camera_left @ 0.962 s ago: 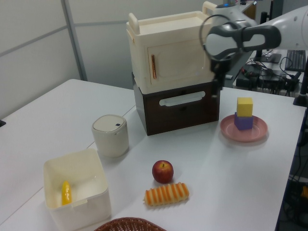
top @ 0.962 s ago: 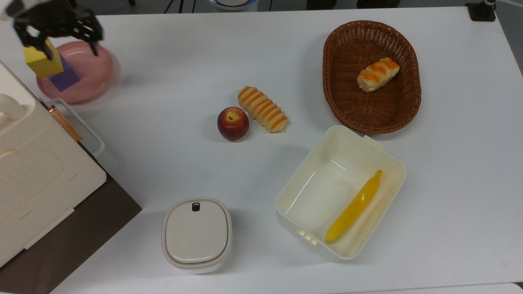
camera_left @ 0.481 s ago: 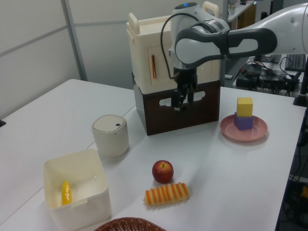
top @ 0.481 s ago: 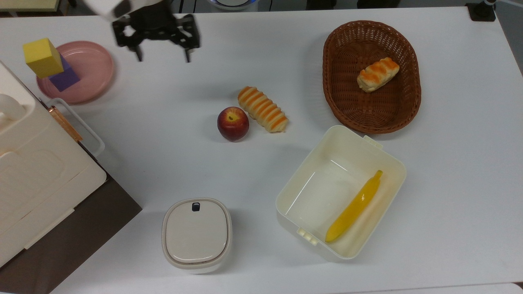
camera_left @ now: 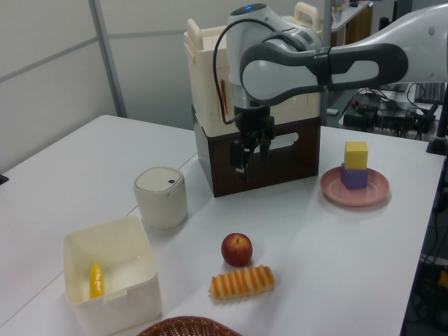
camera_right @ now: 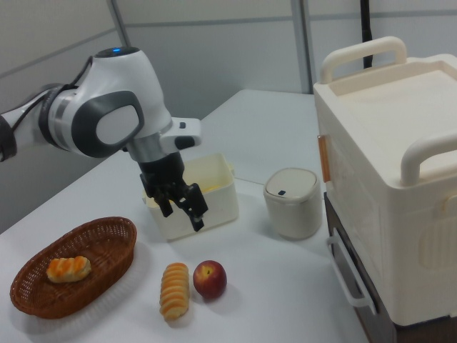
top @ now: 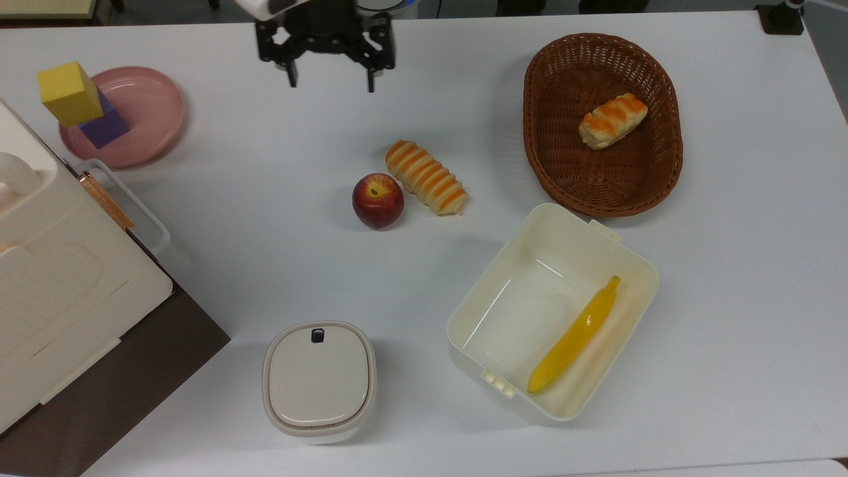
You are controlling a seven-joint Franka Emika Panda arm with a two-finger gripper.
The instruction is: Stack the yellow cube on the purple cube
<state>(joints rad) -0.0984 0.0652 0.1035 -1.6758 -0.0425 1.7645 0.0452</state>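
The yellow cube (top: 69, 93) (camera_left: 355, 155) rests squarely on top of the purple cube (top: 107, 125) (camera_left: 354, 177), and both stand on a pink plate (top: 149, 118) (camera_left: 355, 190) at the top view's upper left. My gripper (top: 330, 84) (camera_left: 249, 158) (camera_right: 184, 217) hangs open and empty above the table, far from the stack, near the table's far edge in the top view's upper middle. Its black fingers (top: 291, 74) point downward.
A red apple (top: 377, 200) and a striped bread roll (top: 426, 177) lie mid-table. A brown wicker basket (top: 550, 172) holds another roll. A cream box (top: 627, 265) contains a yellow banana (top: 575, 335). A lidded cream canister (top: 319, 381) and a cream-and-brown cabinet (top: 59, 291) stand nearby.
My gripper let go of the yellow cube, which stays on the purple cube, and has swung away rightwards in the top view, from over the plate to the table's upper middle.
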